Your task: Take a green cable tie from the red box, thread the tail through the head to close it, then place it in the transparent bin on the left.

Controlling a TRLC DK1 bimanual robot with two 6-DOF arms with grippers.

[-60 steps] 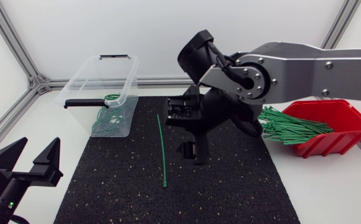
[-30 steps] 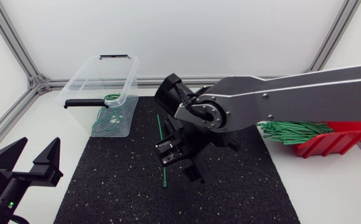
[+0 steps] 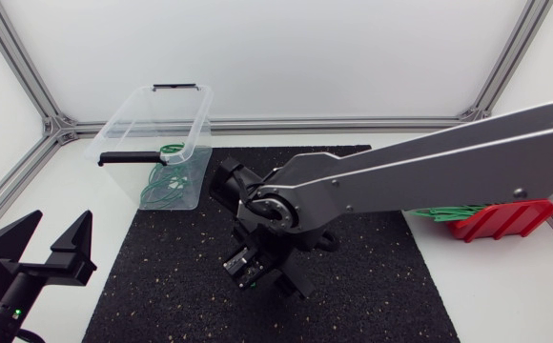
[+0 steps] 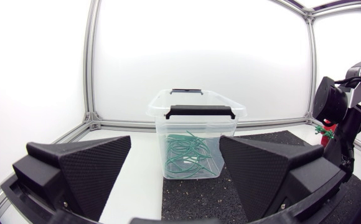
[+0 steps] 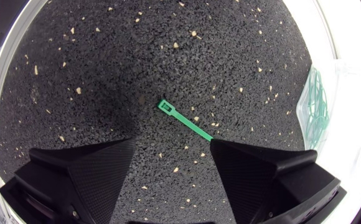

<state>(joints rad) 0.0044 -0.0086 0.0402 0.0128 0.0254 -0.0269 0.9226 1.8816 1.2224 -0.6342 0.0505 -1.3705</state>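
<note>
My right gripper [image 3: 262, 272] sits low over the mat [image 3: 162, 286], fingers apart, nothing between them. My right arm [image 3: 429, 176] comes in from the right side and crosses the middle. In the right wrist view the gripper [image 5: 173, 143] is just above one tie [image 5: 183, 118] lying flat on the mat [image 5: 168, 50]. The tie's head is ahead of the gap between the fingers, and its strap runs back under one finger [image 5: 261, 174], so the tail is hidden. I can't tell if the finger touches the strap. In the head view the arm hides this tie.

My left gripper [image 3: 59, 224] is near the table's front left corner, off the mat, fingers wide apart and empty. In the left wrist view the gripper [image 4: 175, 142] faces the bin [image 4: 196, 112], which stands ahead of it.

The bin [image 3: 153, 119] stands at the mat's back left corner, with closed loops [image 3: 167, 181] piled inside. The red box [image 3: 505, 219] is at the far right, mostly under the arm, with a bundle [image 3: 439, 211] of green ties sticking out.
</note>
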